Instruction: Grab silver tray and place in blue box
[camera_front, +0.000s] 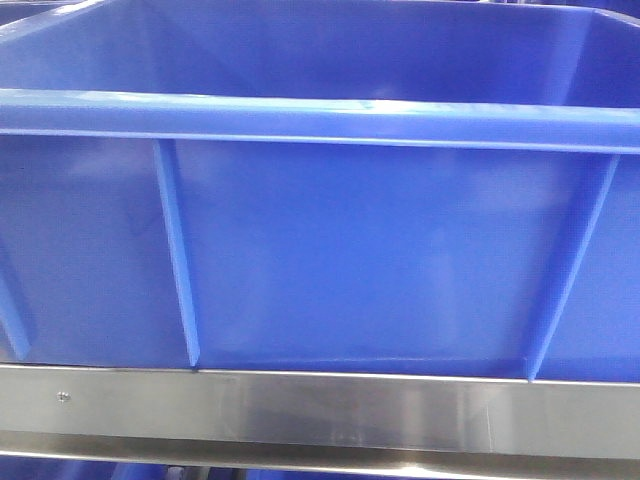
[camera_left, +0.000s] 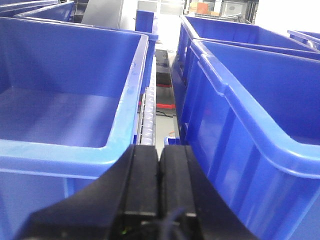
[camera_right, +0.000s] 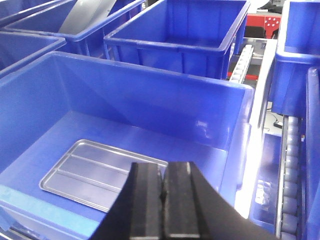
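Note:
The silver tray (camera_right: 95, 172) lies flat on the floor of the blue box (camera_right: 150, 85), near its front left, in the right wrist view. My right gripper (camera_right: 163, 170) is shut and empty, hanging above the box's front part, just right of the tray. My left gripper (camera_left: 159, 152) is shut and empty, low between two blue crates; the tray does not show there. In the front view the blue box's ribbed outer wall (camera_front: 330, 250) fills the frame and hides its floor.
Several more blue crates stand around: one at the left (camera_left: 65, 95) and one at the right (camera_left: 260, 100) of my left gripper, others behind the box (camera_right: 175, 35). Roller conveyors run between them (camera_left: 147, 117), (camera_right: 290, 175). A steel rail (camera_front: 320, 410) runs below the box.

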